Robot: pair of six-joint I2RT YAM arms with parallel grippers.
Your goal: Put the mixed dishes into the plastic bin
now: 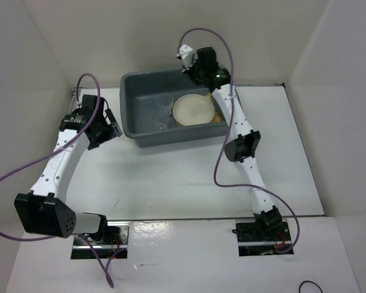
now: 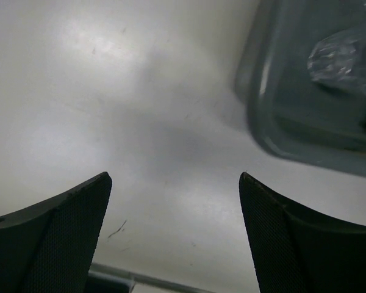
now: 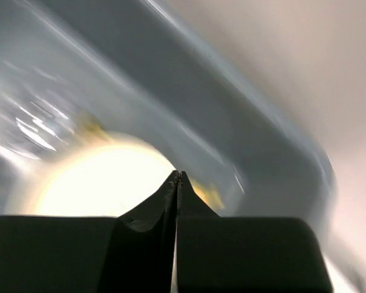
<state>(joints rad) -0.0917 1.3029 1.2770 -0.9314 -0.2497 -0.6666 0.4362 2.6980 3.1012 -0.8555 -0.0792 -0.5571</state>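
Observation:
The gray-blue plastic bin (image 1: 137, 119) stands at the back middle of the table. Inside it at the right a cream-white plate (image 1: 193, 110) lies on the yellow woven placemat (image 1: 218, 115), of which only an edge shows. The pink plate is out of view. My right gripper (image 1: 194, 72) is shut and empty above the bin's far right corner; in the right wrist view its closed tips (image 3: 178, 176) hang over the blurred plate (image 3: 97, 183). My left gripper (image 1: 111, 129) is open and empty over the table, just left of the bin (image 2: 311, 116).
Clear cups lie in the bin's middle, also in the left wrist view (image 2: 344, 55). White walls enclose the table on the left, back and right. A purple cable (image 1: 222, 159) loops beside the right arm.

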